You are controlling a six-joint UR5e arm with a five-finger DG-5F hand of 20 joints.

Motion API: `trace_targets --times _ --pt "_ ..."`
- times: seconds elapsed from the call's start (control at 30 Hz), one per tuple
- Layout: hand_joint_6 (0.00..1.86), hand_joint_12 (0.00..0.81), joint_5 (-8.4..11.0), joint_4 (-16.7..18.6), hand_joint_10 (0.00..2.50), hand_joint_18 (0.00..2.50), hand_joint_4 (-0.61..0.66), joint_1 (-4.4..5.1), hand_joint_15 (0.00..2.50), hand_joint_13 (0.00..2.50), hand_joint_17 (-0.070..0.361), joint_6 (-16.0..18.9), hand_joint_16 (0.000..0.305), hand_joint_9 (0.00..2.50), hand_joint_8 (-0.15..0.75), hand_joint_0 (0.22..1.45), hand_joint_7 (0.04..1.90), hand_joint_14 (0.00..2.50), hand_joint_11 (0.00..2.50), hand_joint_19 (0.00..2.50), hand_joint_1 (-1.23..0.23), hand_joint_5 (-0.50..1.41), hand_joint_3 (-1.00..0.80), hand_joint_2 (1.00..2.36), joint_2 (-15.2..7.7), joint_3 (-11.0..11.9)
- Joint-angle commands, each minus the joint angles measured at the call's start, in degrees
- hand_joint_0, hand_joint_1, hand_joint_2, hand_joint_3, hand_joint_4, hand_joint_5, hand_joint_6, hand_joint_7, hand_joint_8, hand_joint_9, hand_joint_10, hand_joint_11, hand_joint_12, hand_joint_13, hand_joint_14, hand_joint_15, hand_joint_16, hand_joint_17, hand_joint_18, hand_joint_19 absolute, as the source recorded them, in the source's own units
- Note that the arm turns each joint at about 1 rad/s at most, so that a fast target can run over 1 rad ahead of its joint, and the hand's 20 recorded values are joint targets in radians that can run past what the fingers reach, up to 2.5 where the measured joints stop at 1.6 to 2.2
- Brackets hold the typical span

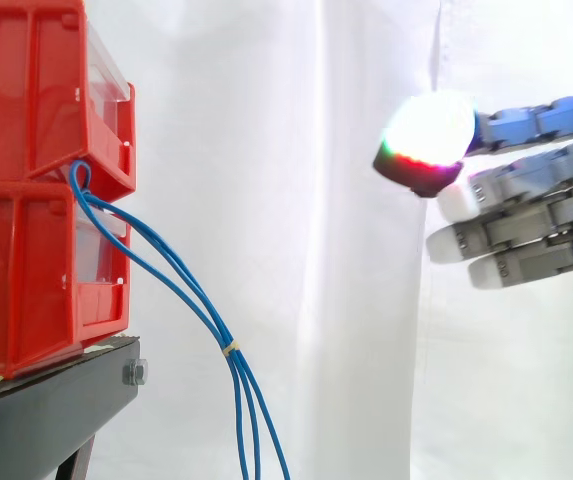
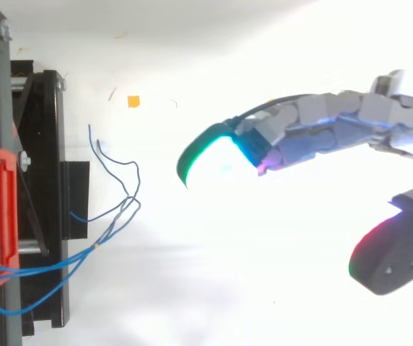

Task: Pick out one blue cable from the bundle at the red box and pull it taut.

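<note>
1. Hand [image 1: 526, 215] is spread wide and holds nothing; the straight fingers aim at the red boxes [image 1: 26, 230], and one glowing fingertip [image 1: 428, 135] leads.
2. Judgement: it is open like this so a single strand can pass between the fingers and the thumb [image 2: 390, 252].
3. The blue cable bundle [image 1: 224, 335] is ahead of the fingertips and lower, well apart from them. It leaves the boxes and sags below the black stand [image 1: 56, 410].
4. A yellow tie [image 1: 231, 349] binds the strands, so separating one looks fiddly.
5. The side view shows the height gap and the droop.
6. The top view shows the thumb set wide and the loose cable ends [image 2: 123, 213] fanning past the tie.
</note>
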Motion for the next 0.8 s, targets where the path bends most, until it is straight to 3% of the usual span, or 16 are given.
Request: trace_targets --times 0.0,0.1,0.23,0.3,0.33,0.47,0.5,0.77 --pt "0.50 0.339 -0.28 1.3 0.00 0.00 0.13 -0.62 0.00 0.21 0.108 -0.8 0.048 0.34 0.326 0.48 0.56 0.00 0.00 0.00 -0.54 -0.26 -0.50 1.00 -1.5 0.6" --pt "0.50 0.340 -0.37 2.1 0.00 0.00 0.14 -0.80 0.00 0.21 0.108 -1.7 0.048 0.34 0.320 0.47 0.56 0.00 0.00 0.00 -0.54 -0.26 -0.50 1.00 -2.1 0.6" --pt "0.50 0.339 -1.69 5.5 0.00 0.00 0.15 -0.89 0.00 0.21 0.108 -2.0 0.048 0.35 0.317 0.48 0.57 0.00 0.00 0.02 -0.55 -0.25 -0.50 1.00 -4.9 0.8" --pt "0.50 0.340 -1.69 6.7 0.00 0.00 0.16 -0.97 0.00 0.22 0.108 -2.6 0.048 0.36 0.316 0.48 0.57 0.00 0.00 0.02 -0.55 -0.25 -0.50 1.00 -6.2 2.0" --pt "0.50 0.340 -1.87 6.8 0.00 0.00 0.15 -1.06 0.00 0.22 0.108 -2.7 0.048 0.36 0.315 0.48 0.57 0.00 0.00 0.02 -0.55 -0.25 -0.50 1.00 -8.0 3.1" --pt "0.50 0.339 -3.10 7.0 0.00 0.00 0.16 -1.41 0.00 0.22 0.108 -2.7 0.048 0.37 0.310 0.48 0.57 0.00 0.00 0.02 -0.55 -0.25 -0.50 1.00 -10.5 5.7" --pt "0.50 0.340 -3.62 6.7 0.00 0.00 0.16 -1.50 0.00 0.22 0.108 -3.0 0.048 0.37 0.306 0.48 0.57 0.00 0.00 0.03 -0.55 -0.25 -0.50 1.00 -11.5 7.5" --pt "0.50 0.339 -4.68 8.4 0.00 0.00 0.18 -1.59 0.00 0.24 0.107 -3.8 0.047 0.40 0.302 0.49 0.59 0.00 0.00 0.04 -0.56 -0.24 -0.50 1.00 -16.4 10.2"
